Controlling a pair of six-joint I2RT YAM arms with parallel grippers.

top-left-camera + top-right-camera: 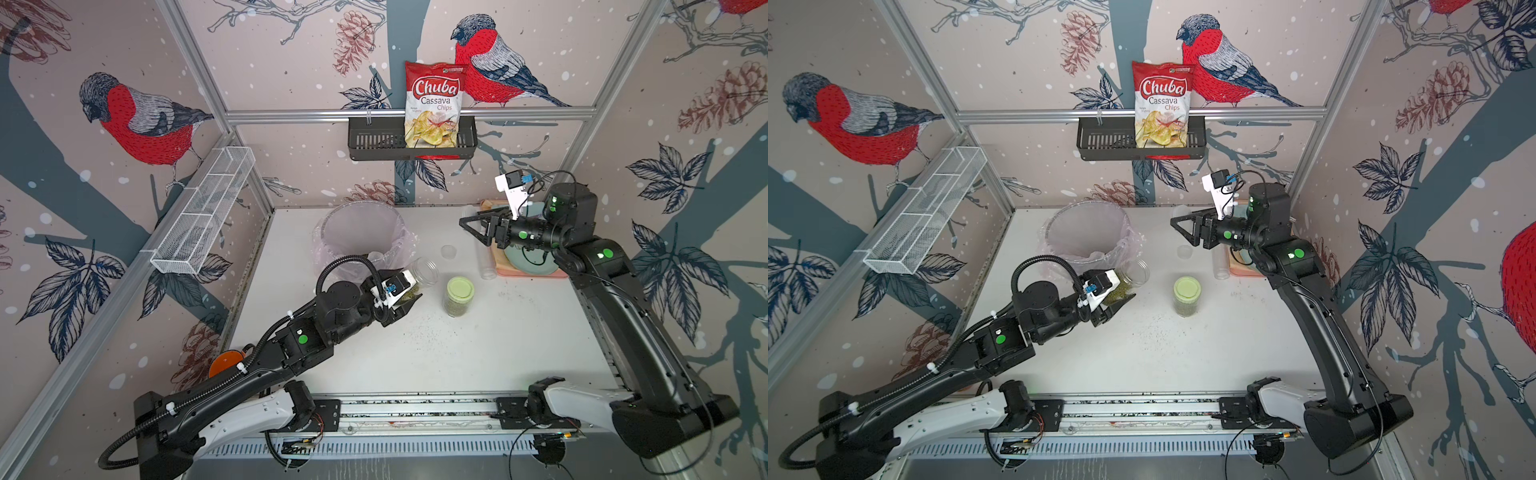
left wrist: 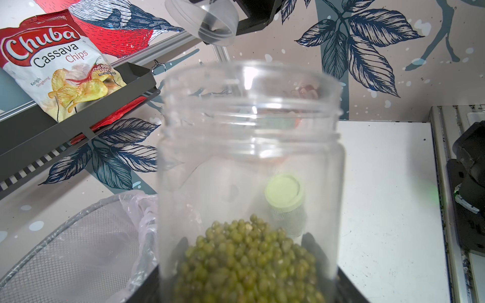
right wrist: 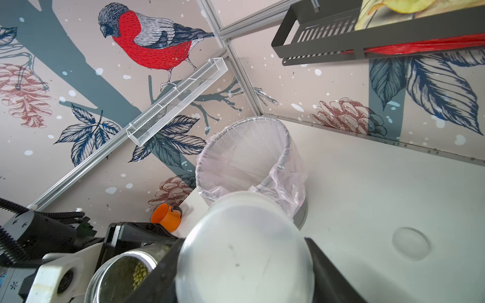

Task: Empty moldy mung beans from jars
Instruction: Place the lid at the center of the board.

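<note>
White bench (image 1: 478,353), bird-patterned walls. Left tool (image 1: 409,286): clamped on open jar (image 1: 426,271), tilted, mung beans (image 2: 249,257) pooled at its base. Green-lidded jar (image 1: 458,296): upright, mid-bench, beans inside. Lined bin (image 1: 361,228): just behind the held jar. Right tool (image 1: 476,219): gripping clear container (image 3: 244,251), raised at far side.
</note>
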